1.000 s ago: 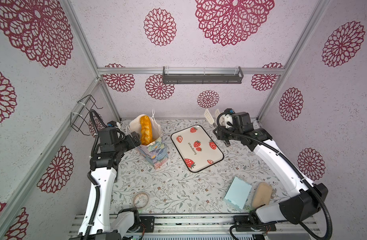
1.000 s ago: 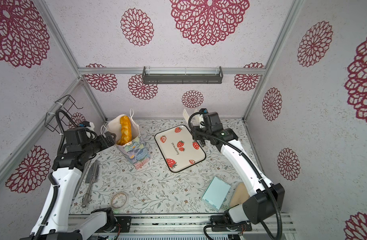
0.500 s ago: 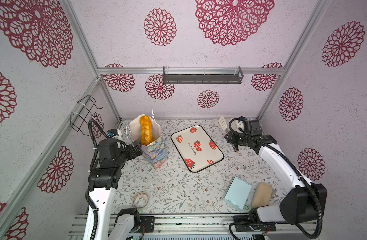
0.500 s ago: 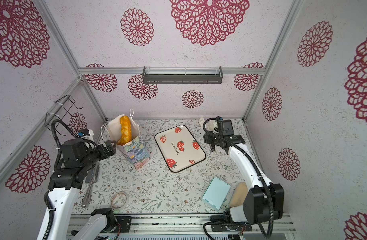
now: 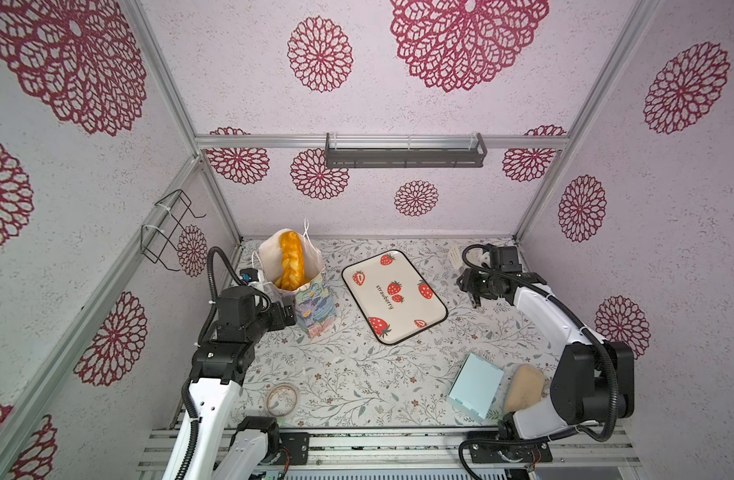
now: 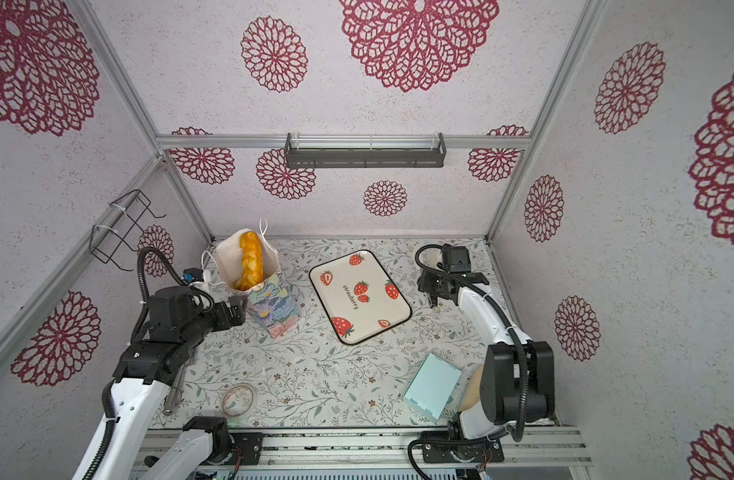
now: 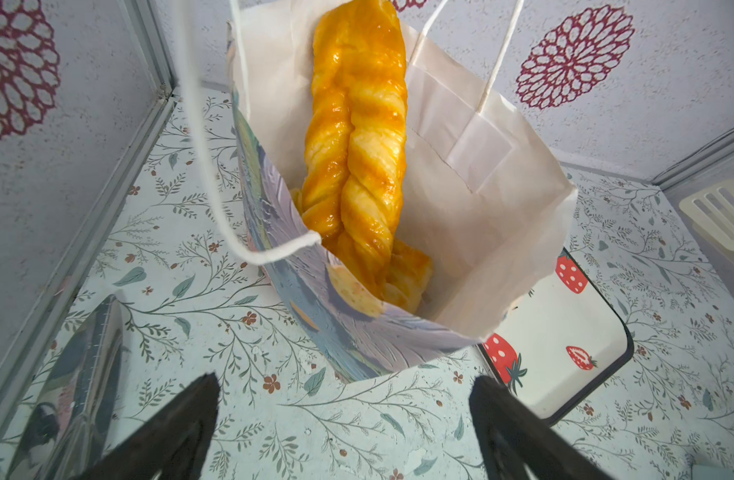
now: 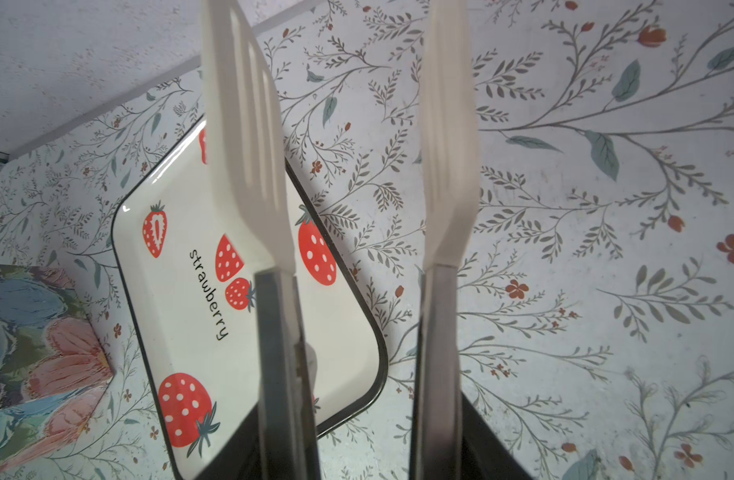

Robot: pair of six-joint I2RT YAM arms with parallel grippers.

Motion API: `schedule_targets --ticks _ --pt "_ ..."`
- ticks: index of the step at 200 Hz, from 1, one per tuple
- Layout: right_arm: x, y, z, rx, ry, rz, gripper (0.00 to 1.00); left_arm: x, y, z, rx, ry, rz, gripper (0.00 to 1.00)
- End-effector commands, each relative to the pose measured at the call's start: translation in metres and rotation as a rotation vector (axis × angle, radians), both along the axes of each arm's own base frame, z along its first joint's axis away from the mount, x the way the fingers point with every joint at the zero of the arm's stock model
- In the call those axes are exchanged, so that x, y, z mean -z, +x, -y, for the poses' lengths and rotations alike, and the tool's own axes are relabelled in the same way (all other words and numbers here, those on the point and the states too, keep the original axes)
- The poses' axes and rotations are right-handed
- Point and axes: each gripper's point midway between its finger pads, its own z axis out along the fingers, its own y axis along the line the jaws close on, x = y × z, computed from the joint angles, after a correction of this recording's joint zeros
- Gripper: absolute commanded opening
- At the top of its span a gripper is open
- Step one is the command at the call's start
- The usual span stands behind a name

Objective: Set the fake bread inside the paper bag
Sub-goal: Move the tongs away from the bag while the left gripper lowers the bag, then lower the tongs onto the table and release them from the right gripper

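**Fig.** The fake bread (image 7: 357, 137), braided loaf upright over smaller pieces, stood inside the paper bag (image 5: 315, 301) at ten o'clock on the table (image 5: 357, 374). The strawberry tray (image 5: 402, 311) lay bare; I saw no golden pastry outside the bag. My left jaws gaped wide and empty beside the bag; my right jaws, at two o'clock, gripped empty tongs (image 8: 248, 166). I judged the packing complete.

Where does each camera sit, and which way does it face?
Both top views: high in front, looking down on the table; both arms show.
Left wrist: behind the open left claw, facing the paper bag holding the braided loaf; fingertips show.
Right wrist: behind the right claw, looking along its tongs.
All share the strawberry tray.
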Motion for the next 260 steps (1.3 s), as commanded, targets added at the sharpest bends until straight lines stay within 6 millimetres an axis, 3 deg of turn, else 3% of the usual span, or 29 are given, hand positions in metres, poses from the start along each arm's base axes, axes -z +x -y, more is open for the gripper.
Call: schedule_targets --ticks 1,59,93,130,260 --pt "-0.010 0.018 0.011 0.041 0.002 0.060 0.54 0.002 0.003 0.009 0.044 0.024 0.046 0.97" --pt "0.022 0.031 0.026 0.084 -0.014 -0.002 0.54 0.020 0.001 0.026 0.133 0.057 0.101 0.97" --pt "0.044 0.040 0.029 0.078 -0.021 -0.050 0.54 0.022 0.005 0.016 0.089 0.098 0.096 0.97" --pt "0.066 0.049 0.029 0.061 -0.039 -0.101 0.54 0.026 0.008 0.020 0.109 0.088 0.084 0.97" --pt "0.116 0.091 0.034 0.063 -0.155 -0.222 0.54 0.029 0.007 0.025 0.138 0.085 0.068 0.97"
